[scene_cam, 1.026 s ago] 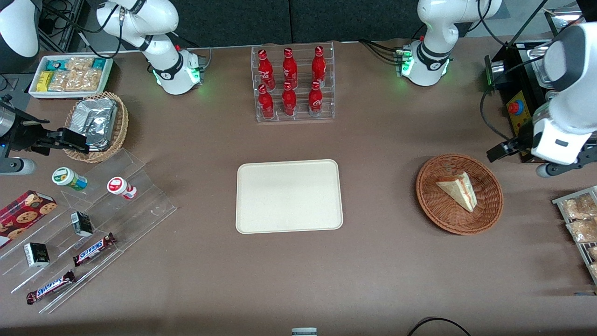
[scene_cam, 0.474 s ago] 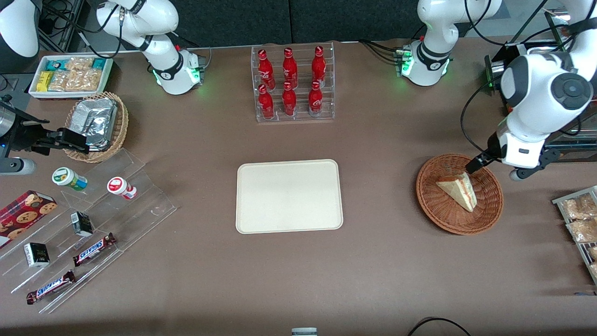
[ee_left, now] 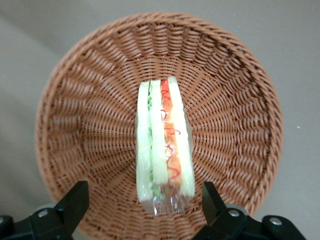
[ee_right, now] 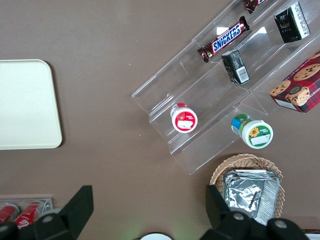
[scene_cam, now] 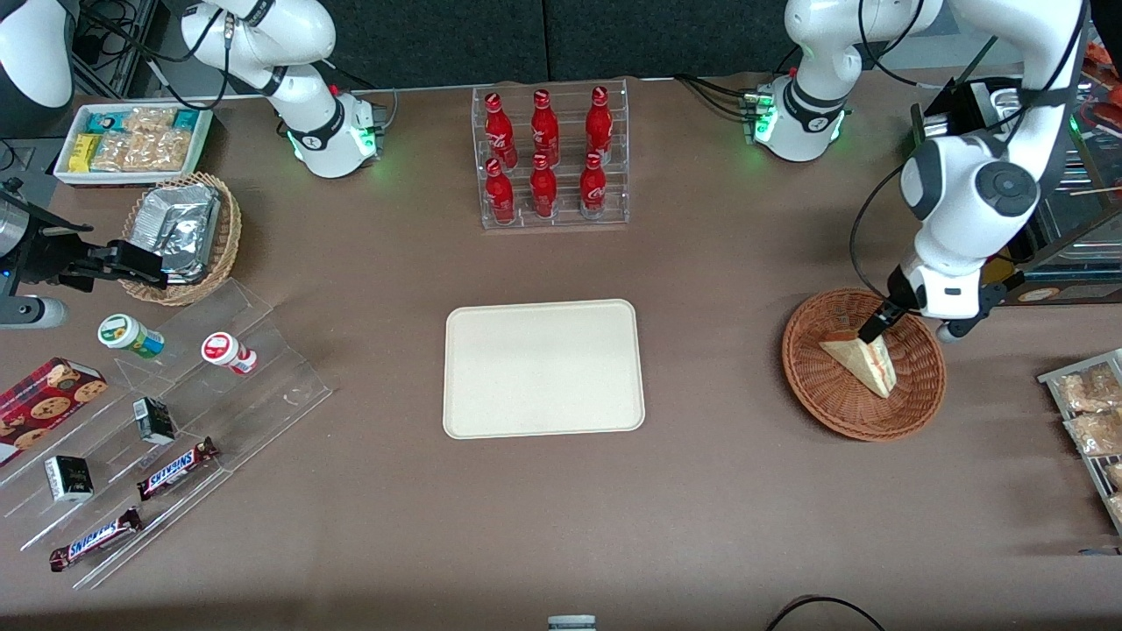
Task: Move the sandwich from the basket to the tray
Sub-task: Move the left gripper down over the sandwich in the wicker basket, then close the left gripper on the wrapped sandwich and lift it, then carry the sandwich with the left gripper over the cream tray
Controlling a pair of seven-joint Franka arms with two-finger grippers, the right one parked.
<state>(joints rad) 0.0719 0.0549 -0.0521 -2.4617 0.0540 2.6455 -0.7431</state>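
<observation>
The sandwich [scene_cam: 861, 361] lies in the reddish-brown wicker basket [scene_cam: 824, 394] toward the working arm's end of the table. It is a pale wedge with a red and green filling stripe, wrapped in clear film [ee_left: 164, 145]. My gripper [scene_cam: 877, 326] hangs just above the sandwich's wide end, over the part of the basket [ee_left: 90, 125] farther from the front camera. It [ee_left: 142, 207] is open, with one black finger on each side of the sandwich's end and a clear gap to it. The cream tray [scene_cam: 543, 368] lies flat at the table's middle.
A clear rack of red bottles [scene_cam: 550, 158] stands farther from the front camera than the tray. A rack of snack packets [scene_cam: 1087, 421] sits beside the basket at the table's edge. A tan basket of foil packets [scene_cam: 180, 232] and acrylic shelves [scene_cam: 175, 421] lie toward the parked arm's end.
My gripper has come down over the basket, ending just above the sandwich's wide end. The sandwich has not moved.
</observation>
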